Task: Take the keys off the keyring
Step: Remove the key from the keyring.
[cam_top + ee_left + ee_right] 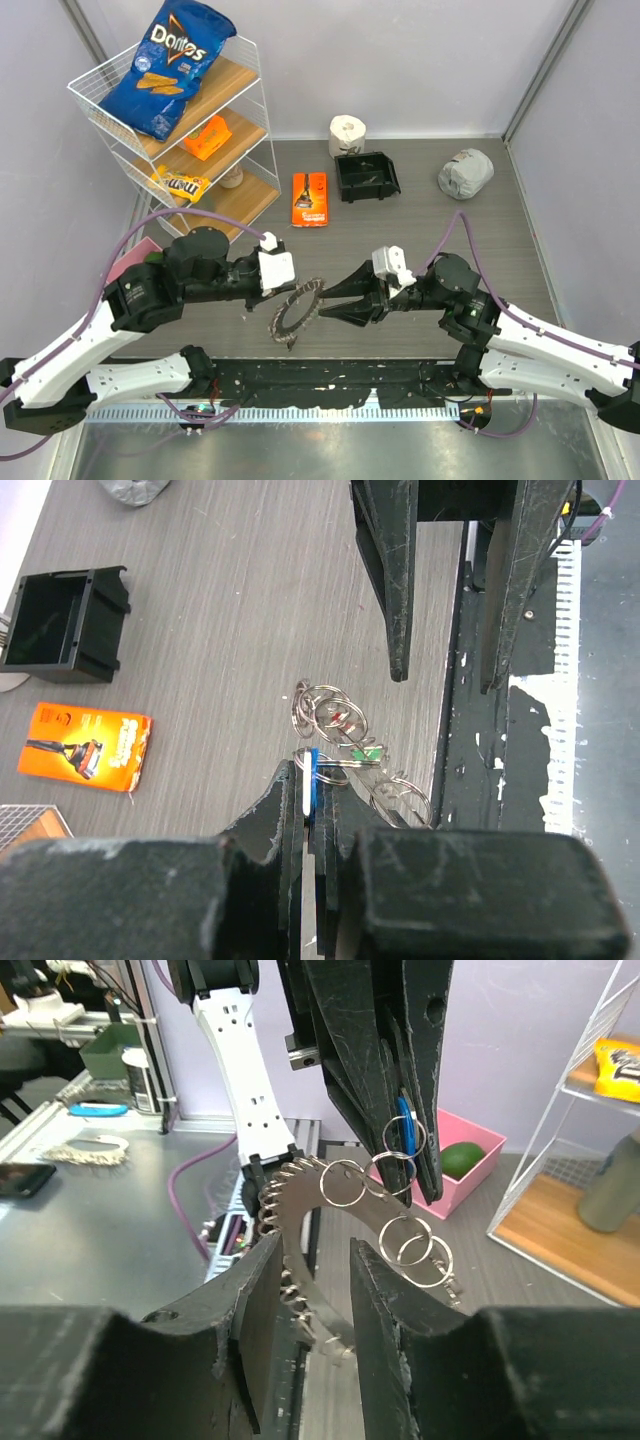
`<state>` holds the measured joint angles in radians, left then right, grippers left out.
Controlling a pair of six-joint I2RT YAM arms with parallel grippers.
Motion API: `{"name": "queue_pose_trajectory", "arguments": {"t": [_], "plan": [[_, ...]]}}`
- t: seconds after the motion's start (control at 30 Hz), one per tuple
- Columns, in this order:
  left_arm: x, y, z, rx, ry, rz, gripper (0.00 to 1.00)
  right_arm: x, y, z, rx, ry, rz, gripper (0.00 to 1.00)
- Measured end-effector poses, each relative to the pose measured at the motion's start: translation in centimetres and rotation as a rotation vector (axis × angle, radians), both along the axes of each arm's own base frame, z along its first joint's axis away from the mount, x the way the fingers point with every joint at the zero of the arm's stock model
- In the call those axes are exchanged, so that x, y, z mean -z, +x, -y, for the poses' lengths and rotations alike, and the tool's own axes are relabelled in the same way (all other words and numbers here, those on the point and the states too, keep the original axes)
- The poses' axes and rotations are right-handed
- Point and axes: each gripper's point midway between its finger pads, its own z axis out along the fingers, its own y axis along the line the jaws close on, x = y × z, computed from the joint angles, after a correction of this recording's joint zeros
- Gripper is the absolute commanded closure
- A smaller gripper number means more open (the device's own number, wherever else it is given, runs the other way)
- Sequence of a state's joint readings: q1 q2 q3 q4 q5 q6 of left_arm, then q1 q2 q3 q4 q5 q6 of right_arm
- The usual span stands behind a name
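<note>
Keyring point(296, 312) hangs above the worktop point(440, 230), between the two arms. The left pincer point(306, 805) is clamped on a blue-headed key point(309, 775) attached to it. The right pincer point(315, 1260) stands open, its fingertips just short of the ring's band.

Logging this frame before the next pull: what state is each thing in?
left gripper: shut on blue key
right gripper: open, just short of keyring
keyring: off the table, small rings attached
black bin: upright
razor box: closed, lying flat
Doritos bag: lying on wire rack
</note>
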<state>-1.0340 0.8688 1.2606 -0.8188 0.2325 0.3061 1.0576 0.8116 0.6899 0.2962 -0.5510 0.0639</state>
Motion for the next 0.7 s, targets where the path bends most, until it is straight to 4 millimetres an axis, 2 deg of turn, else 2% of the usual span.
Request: {"name": "queue_pose_trajectory", "arguments": {"t": [0.33, 0.7], "plan": [[0.4, -0.4, 0.5, 0.023, 0.004, -0.029, 1.00, -0.2, 0.5, -0.3, 0.034, 0.014, 0.190, 0.67], [0.7, -0.4, 0.8, 0.031, 0.000, -0.036, 1.00, 1.0, 1.4, -2.2, 0.041, -0.024, 0.204, 0.69]]}}
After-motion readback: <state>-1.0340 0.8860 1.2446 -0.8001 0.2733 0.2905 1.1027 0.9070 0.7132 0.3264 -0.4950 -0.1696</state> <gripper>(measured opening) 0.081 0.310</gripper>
